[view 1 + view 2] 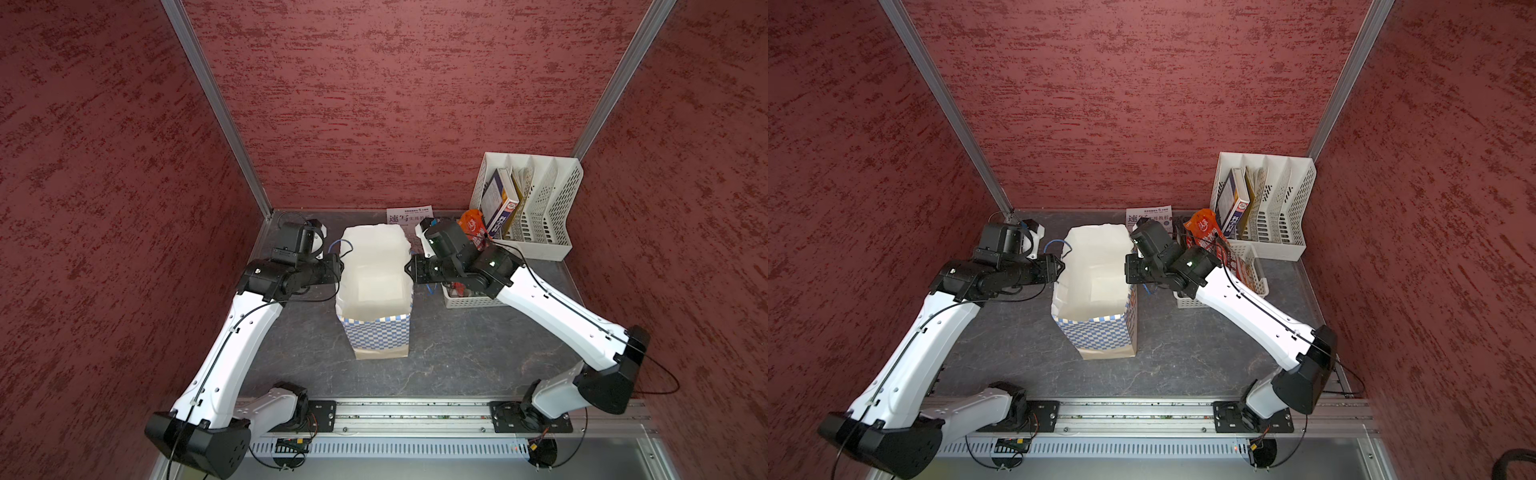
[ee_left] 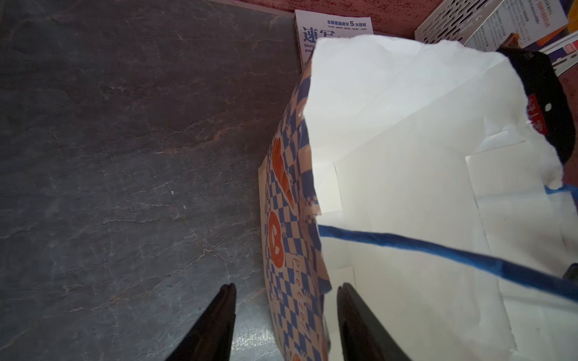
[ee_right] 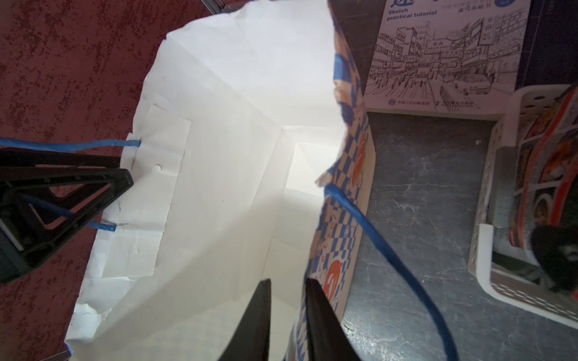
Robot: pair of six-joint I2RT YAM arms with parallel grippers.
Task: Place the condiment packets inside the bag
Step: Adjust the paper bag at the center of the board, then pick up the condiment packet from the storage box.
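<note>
The bag (image 1: 374, 332) (image 1: 1100, 332) stands upright and wide open in the middle, its white inside showing. My left gripper (image 1: 338, 270) (image 2: 286, 286) is open, one finger on each side of the bag's left wall (image 2: 291, 218). My right gripper (image 1: 409, 268) (image 3: 288, 281) stands at the right rim with a narrow gap between its fingers, and the wall's edge is there. The condiment packets (image 1: 473, 224) (image 1: 1202, 226) (image 3: 538, 175) stand in a white basket to the right of the bag, partly hidden by my right arm. I see none in the bag.
The white basket (image 1: 1262, 282) (image 3: 481, 243) sits close to the bag's right side. A white file rack (image 1: 548, 232) with books stands at the back right. A sketch booklet (image 1: 409, 216) lies flat on the table at the back. Blue cord handles (image 3: 391, 250) (image 2: 438, 247) hang loose at both rims.
</note>
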